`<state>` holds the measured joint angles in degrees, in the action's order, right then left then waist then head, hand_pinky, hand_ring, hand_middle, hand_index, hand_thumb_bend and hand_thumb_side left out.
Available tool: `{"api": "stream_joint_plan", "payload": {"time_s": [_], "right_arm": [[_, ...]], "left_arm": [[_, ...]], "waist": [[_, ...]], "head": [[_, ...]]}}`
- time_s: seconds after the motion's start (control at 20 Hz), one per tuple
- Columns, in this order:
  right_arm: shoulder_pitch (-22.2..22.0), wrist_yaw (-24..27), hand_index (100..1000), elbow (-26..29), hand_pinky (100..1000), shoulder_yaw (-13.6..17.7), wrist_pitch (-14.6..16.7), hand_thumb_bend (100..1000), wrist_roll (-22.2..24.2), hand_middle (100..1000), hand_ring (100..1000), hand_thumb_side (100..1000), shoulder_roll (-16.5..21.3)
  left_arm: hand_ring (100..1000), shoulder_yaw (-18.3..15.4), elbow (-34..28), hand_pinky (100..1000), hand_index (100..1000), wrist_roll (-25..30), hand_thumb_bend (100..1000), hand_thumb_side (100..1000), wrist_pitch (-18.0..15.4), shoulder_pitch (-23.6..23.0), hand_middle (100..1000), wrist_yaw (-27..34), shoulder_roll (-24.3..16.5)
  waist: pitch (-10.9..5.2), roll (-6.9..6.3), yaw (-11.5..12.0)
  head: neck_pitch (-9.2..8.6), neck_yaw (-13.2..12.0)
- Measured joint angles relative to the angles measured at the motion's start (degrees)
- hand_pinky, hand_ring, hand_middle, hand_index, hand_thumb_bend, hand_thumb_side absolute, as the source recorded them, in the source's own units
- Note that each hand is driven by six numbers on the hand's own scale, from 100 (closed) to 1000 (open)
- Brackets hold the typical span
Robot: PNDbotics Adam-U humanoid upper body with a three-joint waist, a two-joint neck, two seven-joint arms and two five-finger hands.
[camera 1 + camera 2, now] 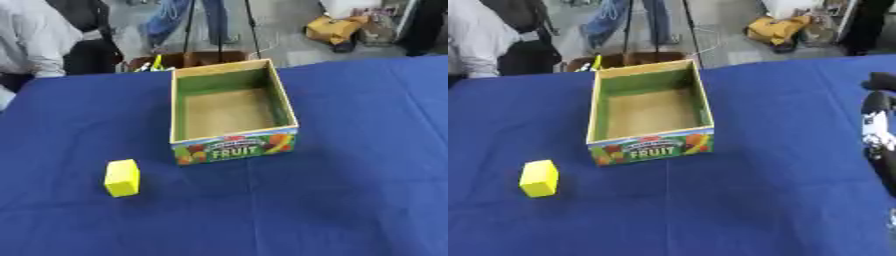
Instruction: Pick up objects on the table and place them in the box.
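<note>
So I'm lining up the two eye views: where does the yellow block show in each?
Left eye view: yellow block on the blue cloth, lower left, left of and nearer than the fruit box.
Right eye view: the block lies closer to the left edge, again left of the box.
Shared landmark: the box's FRUIT label.

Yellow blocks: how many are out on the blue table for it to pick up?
1. The yellow block lies on the blue tablecloth, left of and nearer than the fruit box. The box looks empty inside.

One yellow block [122, 177], one box [233, 149]
</note>
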<state>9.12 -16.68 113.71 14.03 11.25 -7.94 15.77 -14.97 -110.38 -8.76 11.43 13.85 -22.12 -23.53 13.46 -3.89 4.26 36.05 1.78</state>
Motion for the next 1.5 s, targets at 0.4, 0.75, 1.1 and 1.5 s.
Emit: {"api": "stream_joint_plan", "payload": {"time_s": [0.4, 0.75, 1.1, 1.5], "right_arm": [[-0.6, 0.7, 806, 0.0, 804, 0.0, -0.4, 100, 0.4, 680, 912, 753, 0.0], [-1.1, 0.7, 807, 0.0, 806, -0.3, -0.6, 100, 1.2, 680, 914, 757, 0.0], [-1.4, 0.6, 808, 0.0, 807, -0.7, -0.2, 100, 1.6, 681, 915, 758, 0.0], [-1.6, 0.6, 809, 0.0, 810, -1.0, -0.2, 100, 2.1, 681, 919, 760, 0.0]], "left_arm": [[782, 3.2, 3.2, 709, 940, 18.0, 468, 967, -2.7, 3.9, 811, -7.4, -6.8], [816, 6.9, 7.9, 737, 944, 31.0, 507, 906, -6.1, 10.6, 825, -10.3, -11.0], [825, 12.2, 15.2, 741, 951, 43.6, 560, 855, -10.0, 19.9, 828, -11.0, -14.6], [835, 18.3, 23.7, 745, 982, 52.9, 796, 719, -14.3, 23.9, 848, -8.6, -15.7]], "waist": [[-0.70, 0.19, 0.0], [-0.63, 0.61, -0.1], [-0.50, 0.58, -0.5], [-0.43, -0.17, -1.5]], "head": [[1.71, -1.2], [1.36, -1.1], [0.15, -0.6], [0.10, -0.6]]}}
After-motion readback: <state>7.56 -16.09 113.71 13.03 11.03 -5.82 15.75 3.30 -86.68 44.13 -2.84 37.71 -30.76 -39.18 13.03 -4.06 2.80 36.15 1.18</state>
